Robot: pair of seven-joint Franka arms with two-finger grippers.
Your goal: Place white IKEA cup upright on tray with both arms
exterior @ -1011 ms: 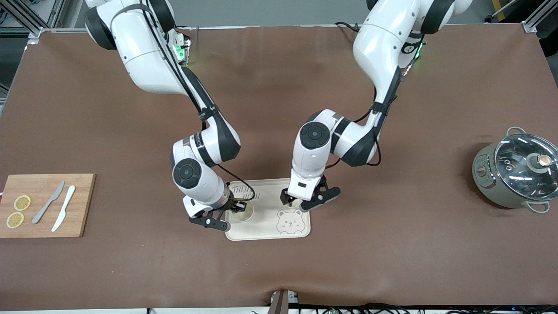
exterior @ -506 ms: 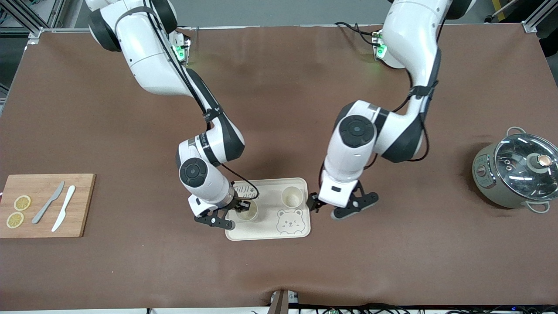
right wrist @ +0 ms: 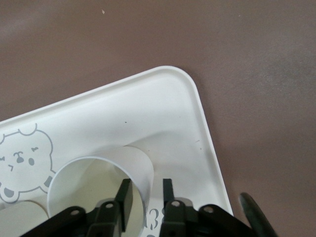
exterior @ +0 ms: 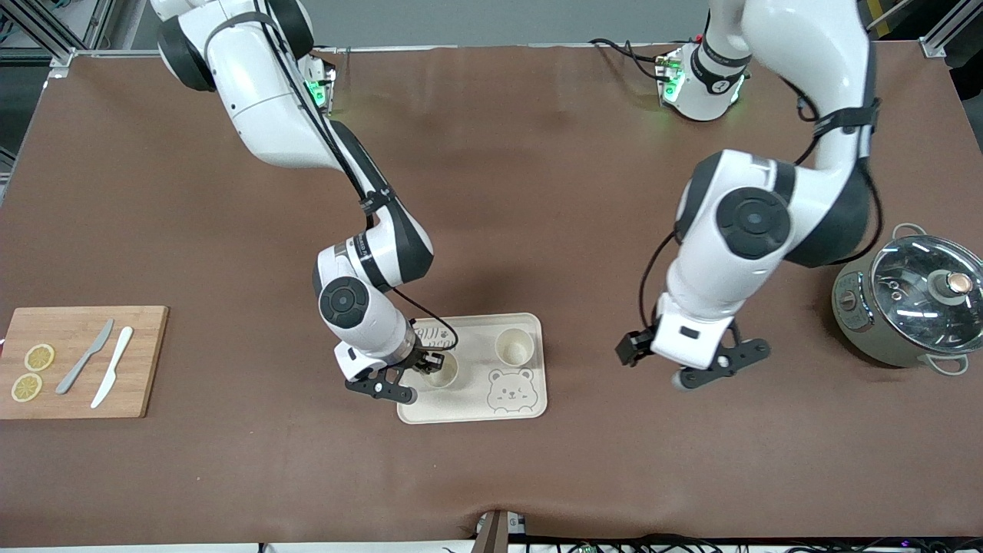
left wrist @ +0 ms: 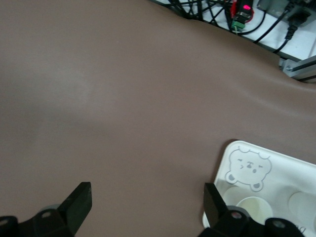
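Note:
The cream tray [exterior: 530,403] with the bear face lies mid-table. Two white cups stand upright on it. One cup [exterior: 513,347] stands free near the tray's edge toward the left arm's end. The other cup [exterior: 443,371] is at my right gripper [exterior: 427,367]. In the right wrist view my right gripper [right wrist: 146,187] straddles that cup's [right wrist: 98,173] wall, one finger inside and one outside, with small gaps either side. My left gripper [exterior: 686,367] is wide open and empty over bare table toward the left arm's end; its wrist view [left wrist: 146,207] shows the tray [left wrist: 276,173].
A bamboo cutting board [exterior: 146,361] with lemon slices [exterior: 38,357] and two knives [exterior: 86,355] lies at the right arm's end. A grey pot with a glass lid [exterior: 914,303] stands at the left arm's end.
My left gripper has left its cup standing on the tray and swung away toward the left arm's end. My right gripper and its cup have shifted slightly along the tray.

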